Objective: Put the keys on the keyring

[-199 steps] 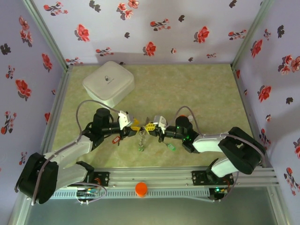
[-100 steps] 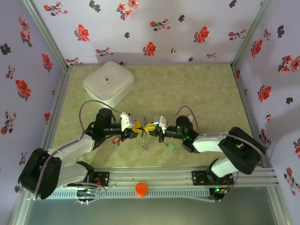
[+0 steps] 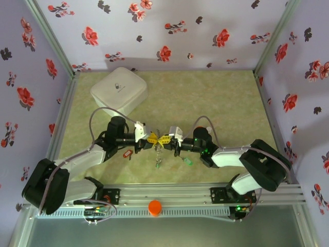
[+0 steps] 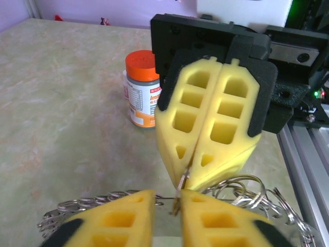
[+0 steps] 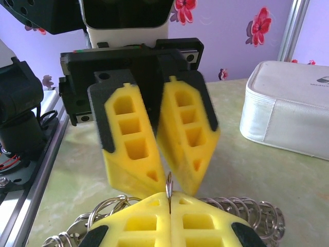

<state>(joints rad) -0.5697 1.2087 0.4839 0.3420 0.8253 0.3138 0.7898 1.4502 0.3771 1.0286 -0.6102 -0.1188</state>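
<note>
We've got the keyring point(image 5: 168, 185) edge-on, a thin sliver of grey metal standing upright between the two grippers, over the middle of the table's near half. The right gripper point(image 5: 169, 201) has it. Its yellow foam pads are pressed flat together with the ring pinched in the seam.

Facing it tip to tip is the left gripper point(image 4: 168, 207). Its pads point(image 4: 123, 216) stand a narrow slot apart, and the ring's edge sits in that slot close against one pad. There's a gap on the other side, so no clamp there.

Wire loops point(image 5: 241, 212) spill out to either side under the fingers, and we can't tell key from ring in that tangle. From above, a small metal bunch point(image 3: 159, 158) dangles under the meeting point.

Down on the table point(image 3: 216, 103), a red-tagged key point(image 3: 127, 153) lies beside the left arm and a green-tagged key point(image 3: 187, 161) beside the right arm, both toward the near edge. The white rounded box point(image 3: 119, 91) sits in the far left corner, well apart. The orange-capped pill bottle point(image 3: 154, 207) stands upright just behind the right arm's wrist.
</note>
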